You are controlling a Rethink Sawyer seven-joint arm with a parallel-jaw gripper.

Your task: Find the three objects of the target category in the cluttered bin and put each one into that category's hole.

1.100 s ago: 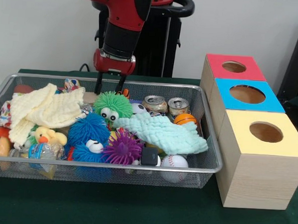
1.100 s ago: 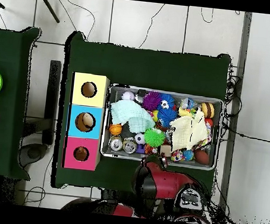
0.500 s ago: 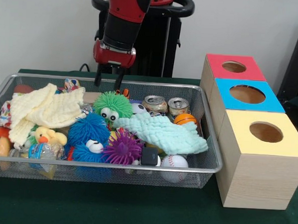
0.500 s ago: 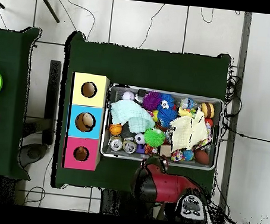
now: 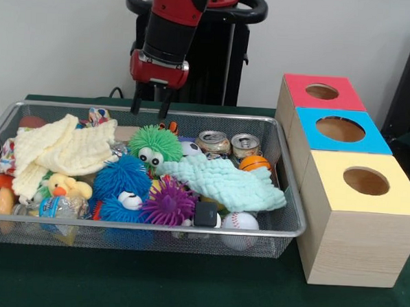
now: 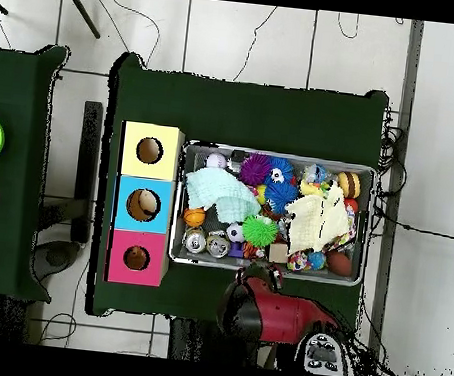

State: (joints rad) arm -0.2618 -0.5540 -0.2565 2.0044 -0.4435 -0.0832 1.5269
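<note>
Under cloths (image 5: pixel 225 182), toys half hidden.

I read the front view as evenly and softly lit, bright, with no hard shadows on the wall (image 5: pixel 60 36). Faint glare sits on the can tops (image 5: pixel 230 140). Small items overhead in the bin (image 6: pixel 274 157) are hard to resolve.
</note>
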